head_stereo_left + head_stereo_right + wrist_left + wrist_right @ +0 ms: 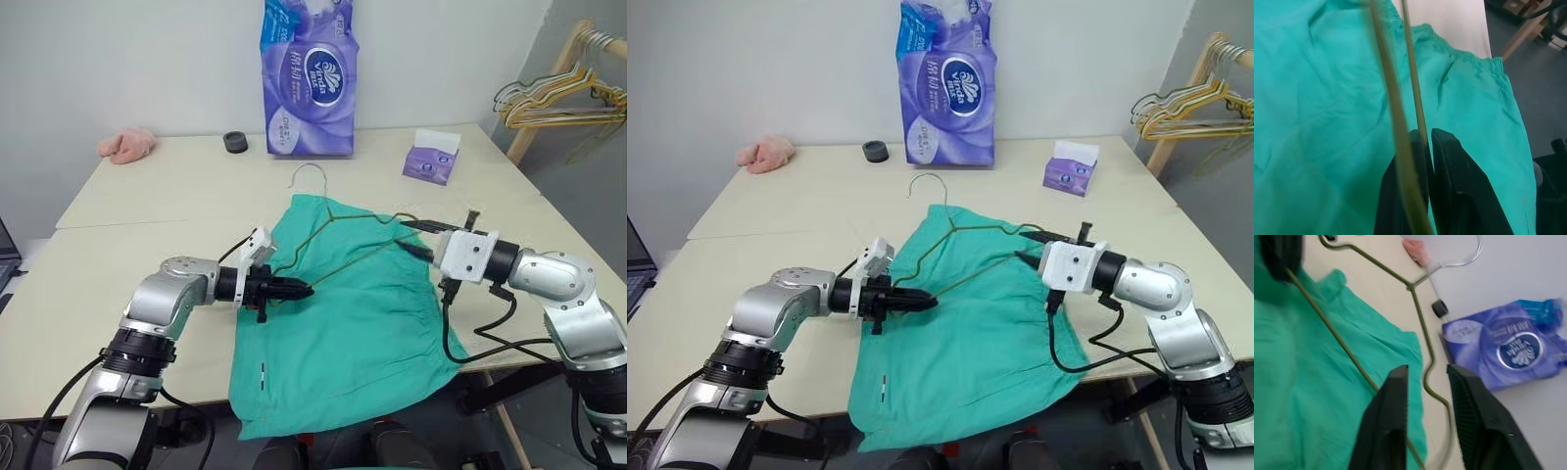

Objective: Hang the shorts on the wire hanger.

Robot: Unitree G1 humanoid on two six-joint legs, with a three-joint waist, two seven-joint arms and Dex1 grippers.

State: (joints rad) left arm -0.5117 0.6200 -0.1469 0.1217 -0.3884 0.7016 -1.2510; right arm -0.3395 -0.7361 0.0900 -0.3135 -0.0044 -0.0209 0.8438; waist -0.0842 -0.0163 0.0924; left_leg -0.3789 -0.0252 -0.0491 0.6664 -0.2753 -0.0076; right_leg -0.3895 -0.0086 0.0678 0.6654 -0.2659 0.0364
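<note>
Your left claw (302,290) is pinched tight on the wire hanger (343,227), its two black fingers closed on the thin wire at the corner of the triangle nearest that arm; the left wrist view shows the wire running between the shut fingers with teal cloth behind. Your right claw (411,238) stands partly apart, its fingers on either side of the bent wire at the opposite corner of the hanger, and from these views you cannot tell that it presses on the wire at all, so treat that end as loose. Taking the hanger as your landmark, it lies slantwise over the shorts (362,333), its hook (309,176) reaching out past the cloth's far edge onto the bare counter (147,196). The shorts lie spread flat beneath it, trailing towards you and over the counter's near edge, the gathered waistband on the side of your right arm. Beyond the hook stand a purple tissue pack (309,78), a small black ring (235,143) and a pink cloth (127,145); a small tissue box (431,157) sits beyond the right corner of the hanger. As for progress, you have the hanger in hand and laid over the shorts, nothing more: no cloth is yet threaded through or draped over the bottom wire, so the hanging itself is all still to do.
</note>
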